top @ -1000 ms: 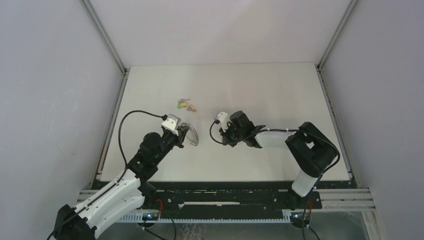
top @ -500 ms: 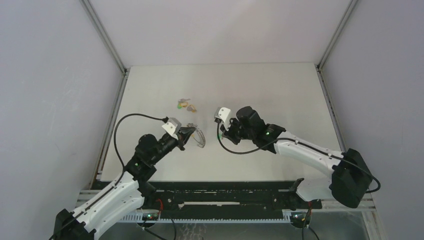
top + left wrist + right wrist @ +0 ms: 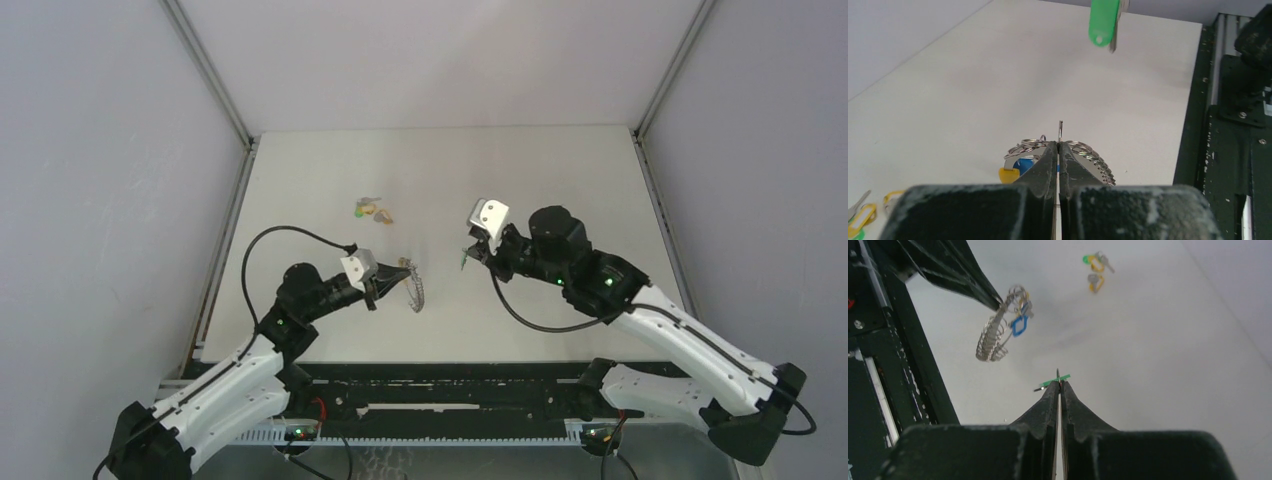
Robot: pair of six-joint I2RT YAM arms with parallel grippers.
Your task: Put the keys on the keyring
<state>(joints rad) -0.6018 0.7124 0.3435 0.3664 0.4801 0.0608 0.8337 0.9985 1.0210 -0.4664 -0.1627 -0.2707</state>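
Over the white desk [image 3: 540,180], the left claw [image 3: 398,272] is closed on the keyring [image 3: 415,288] and holds it in the air. The right claw [image 3: 468,256] is closed on a green key [image 3: 1103,22], near the ring but apart from it. Only the wrist views show a blue key [image 3: 1019,325] and a yellow key [image 3: 1009,175] already on the ring. The loose keys [image 3: 371,210] lie beyond on the desk. Compared with a second ago, both claws are further right.

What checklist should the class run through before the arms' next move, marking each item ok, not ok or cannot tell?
1. Is the left gripper shut on the keyring: ok.
2. Is the right gripper shut on the green key: ok.
3. Is the green key touching the keyring: not ok, they are apart.
4. Does the keyring's split end face the green key: cannot tell.
5. Are the loose keys out of the way, farther back on the table: ok.
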